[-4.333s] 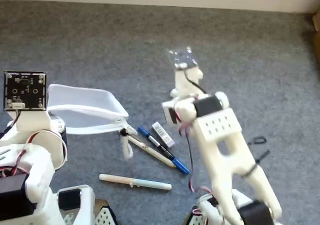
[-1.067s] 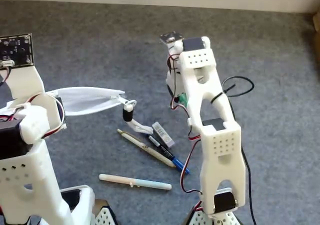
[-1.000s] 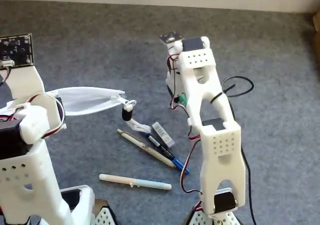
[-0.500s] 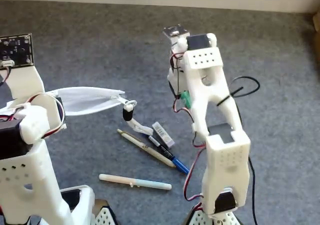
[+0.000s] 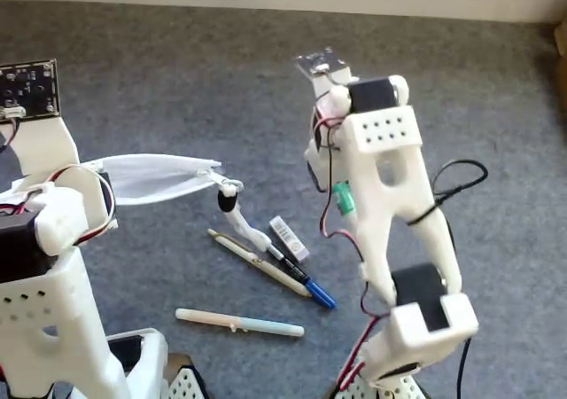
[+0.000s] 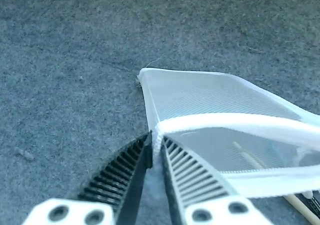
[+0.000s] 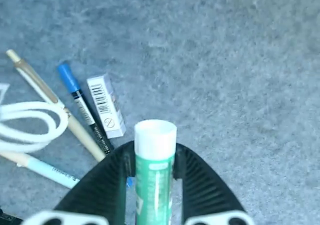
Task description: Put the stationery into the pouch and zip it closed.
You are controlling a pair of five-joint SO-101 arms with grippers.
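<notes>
While the left gripper [image 6: 155, 144] keeps its fingers pressed together on the end seam of the white mesh pouch [image 6: 215, 97], the two zipper edges of the pouch stand apart. In the high view the pouch [image 5: 146, 179] is at nine o'clock on the grey carpet [image 5: 177, 71]. Its white strap [image 5: 241, 223] runs toward five o'clock, to the pens.

The right gripper [image 7: 155, 155] has its fingers clamped on a green glue stick [image 7: 155, 135] with a white cap. It holds the stick above the carpet, at two o'clock from a small white box [image 5: 289, 238].

A beige pen [image 5: 257, 262] and a blue-capped pen [image 5: 301, 279] lie just beside each other, with the box near them at one o'clock. A pale pen [image 5: 239, 324] lies apart, at six o'clock from them.
</notes>
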